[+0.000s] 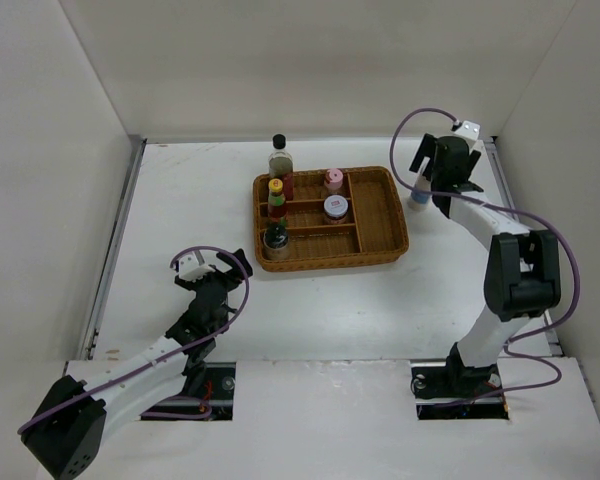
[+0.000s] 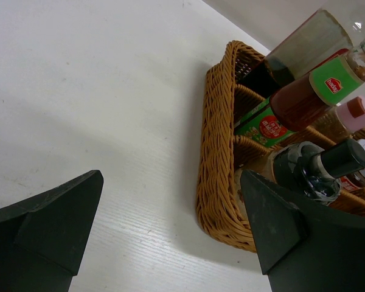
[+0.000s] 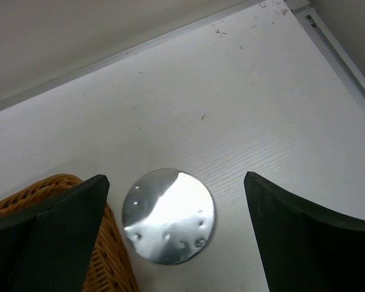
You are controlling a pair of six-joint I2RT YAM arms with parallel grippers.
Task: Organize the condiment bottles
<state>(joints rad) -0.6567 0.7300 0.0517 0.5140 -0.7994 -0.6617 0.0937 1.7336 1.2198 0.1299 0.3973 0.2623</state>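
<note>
The brown wicker tray (image 1: pixel 380 215) holds a red yellow-capped sauce bottle (image 1: pixel 277 196), a dark squat bottle (image 1: pixel 275 237), a pink-lidded jar (image 1: pixel 333 180) and a lavender-lidded jar (image 1: pixel 336 208). A tall clear black-capped bottle (image 1: pixel 280 156) stands at the tray's back left corner. A white blue-banded cylinder (image 1: pixel 420 192) stands on the table just right of the tray. My right gripper (image 1: pixel 430 170) hovers over it, open; the cylinder's shiny metal top (image 3: pixel 168 216) lies between the fingers of the right gripper (image 3: pixel 175 179). My left gripper (image 1: pixel 215 264) is open and empty, left of the tray's near corner.
White walls close in the table on the left, back and right. In the left wrist view the tray's corner (image 2: pixel 216 158) lies just ahead of the open left gripper (image 2: pixel 170 182), with the dark squat bottle (image 2: pixel 325 167) and the sauce bottle (image 2: pixel 301 100) behind it.
</note>
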